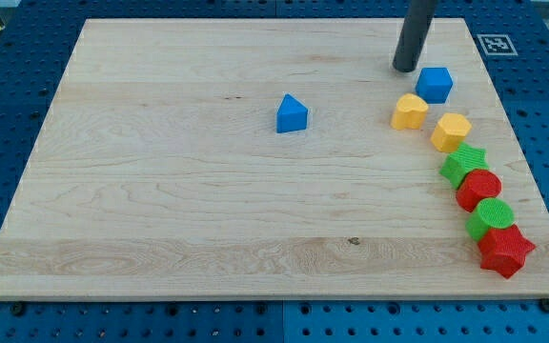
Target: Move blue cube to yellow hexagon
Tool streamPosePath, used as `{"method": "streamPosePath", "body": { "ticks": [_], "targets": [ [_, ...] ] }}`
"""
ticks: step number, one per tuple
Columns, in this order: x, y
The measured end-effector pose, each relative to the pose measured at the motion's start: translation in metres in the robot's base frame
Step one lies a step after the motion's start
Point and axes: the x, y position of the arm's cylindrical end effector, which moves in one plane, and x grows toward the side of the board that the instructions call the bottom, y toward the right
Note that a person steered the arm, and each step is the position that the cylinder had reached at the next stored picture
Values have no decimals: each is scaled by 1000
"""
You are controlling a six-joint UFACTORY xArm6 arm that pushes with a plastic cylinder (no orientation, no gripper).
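My tip just beside blue cube, not touching; yellow hexagon near.

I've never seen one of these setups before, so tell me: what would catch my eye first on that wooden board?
Probably the curved chain of bright blocks down the view's right edge, from the yellow heart and yellow hexagon to the red star at the bottom. Next, the dark rod at the top right, my tip just left of the blue cube. One blue triangular block sits alone near the middle.
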Motion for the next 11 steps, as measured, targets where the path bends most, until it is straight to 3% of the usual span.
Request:
{"method": "streamPosePath", "body": {
  "ticks": [1, 3, 5, 7, 11],
  "targets": [
    [8, 28],
    [33, 20],
    [17, 2],
    [45, 2],
    [60, 3]
  ]
}}
